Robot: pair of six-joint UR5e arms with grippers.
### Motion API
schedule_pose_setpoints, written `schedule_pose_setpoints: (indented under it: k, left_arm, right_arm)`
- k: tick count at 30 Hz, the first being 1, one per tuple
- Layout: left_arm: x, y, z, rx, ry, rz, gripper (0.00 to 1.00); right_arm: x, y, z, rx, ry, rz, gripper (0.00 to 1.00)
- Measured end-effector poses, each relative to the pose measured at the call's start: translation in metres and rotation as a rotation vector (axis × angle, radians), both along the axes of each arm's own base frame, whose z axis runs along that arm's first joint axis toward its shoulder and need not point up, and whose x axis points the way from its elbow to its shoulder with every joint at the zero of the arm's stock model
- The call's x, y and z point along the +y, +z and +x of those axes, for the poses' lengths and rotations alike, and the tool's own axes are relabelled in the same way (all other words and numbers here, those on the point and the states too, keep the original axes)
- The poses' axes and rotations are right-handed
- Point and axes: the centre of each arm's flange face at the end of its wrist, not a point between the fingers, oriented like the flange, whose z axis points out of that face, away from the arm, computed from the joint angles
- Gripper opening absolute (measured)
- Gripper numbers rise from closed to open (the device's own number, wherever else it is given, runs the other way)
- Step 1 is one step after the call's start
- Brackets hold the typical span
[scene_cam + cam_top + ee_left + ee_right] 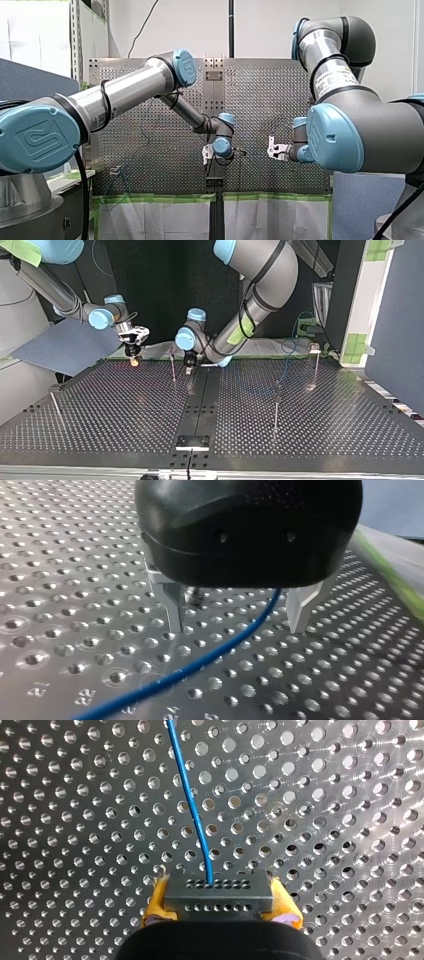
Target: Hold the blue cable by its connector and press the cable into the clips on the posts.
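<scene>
Alignment before pressing

Right gripper [220, 901] is clamping the connector [218, 892]; blue cable [192, 810] is running straight ahead from it. Left gripper [238, 625] is straddling the cable, fingers [175, 612] spread. Top view: post [173, 367] is standing between both grippers.

My left arm [125, 92] and my right arm [332, 75] are silver tubes with grey joints and pale blue caps [186, 67] (each embossed with a logo), looped by black cables [105, 100]. Behind my left end effector [237, 627] bulges a glossy black housing [250, 530] above two pointed metal fingers [174, 610]; my right end effector [220, 906] wears yellow pads [156, 905].
</scene>
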Motion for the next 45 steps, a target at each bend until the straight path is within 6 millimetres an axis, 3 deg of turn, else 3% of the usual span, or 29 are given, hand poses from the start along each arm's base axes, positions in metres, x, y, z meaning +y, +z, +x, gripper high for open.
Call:
schedule_pose_setpoints:
  k: [8, 19, 31, 45]
  left_arm:
    - [0.004, -0.001, -0.018, 0.06, 0.0, 0.079, 1.0]
    - [0.009, 0.029, -0.046, 0.079, -0.017, 0.097, 1.0]
    - [-0.009, 0.006, -0.103, 0.12, -0.088, 0.114, 1.0]
    - [-0.037, 0.035, -0.122, 0.058, -0.113, 0.009, 1.0]
  right_arm:
    - [0.001, -0.001, 0.0, 0.0, 0.0, 0.007, 0.0]
    - [0.001, -0.001, 0.0, 0.0, 0.001, 0.011, 0.0]
    - [0.001, -0.002, -0.002, 0.001, -0.001, 0.013, 0.0]
    - [0.001, -0.002, -0.002, 0.001, -0.002, 0.019, 0.0]
